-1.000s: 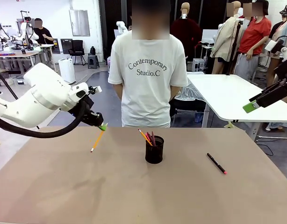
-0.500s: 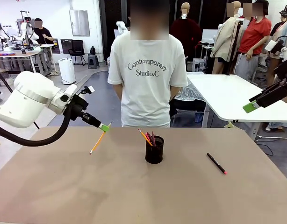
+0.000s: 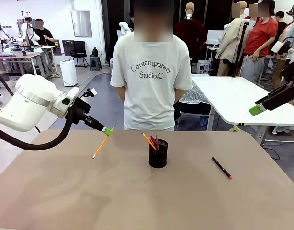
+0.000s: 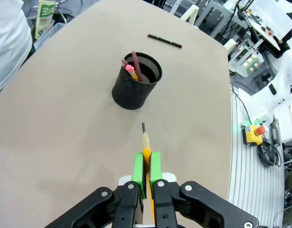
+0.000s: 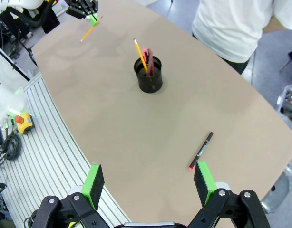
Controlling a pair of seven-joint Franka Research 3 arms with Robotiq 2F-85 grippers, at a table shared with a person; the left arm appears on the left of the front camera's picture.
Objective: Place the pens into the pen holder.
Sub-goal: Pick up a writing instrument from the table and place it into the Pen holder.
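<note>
our left gripper (image 3: pixel 107 130) swung round, still pinching the yellow pencil (image 3: pixel 100 144); pen holder (image 3: pixel 158 155) sits ahead of it, drop-in next probably.

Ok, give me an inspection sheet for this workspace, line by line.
Surface: tan table, plain.
Job's things: pen holder upright mid-table, pens standing in it; black pen lying to its right; yellow pencil held aloft.
Clutter: nothing seen.
Pincers: left pincer shut on yellow pencil above the table; right pincer open, raised, nothing in it.
Cables: black hose looping under the left arm.
Surroundings: person standing at far edge; white table behind.
</note>
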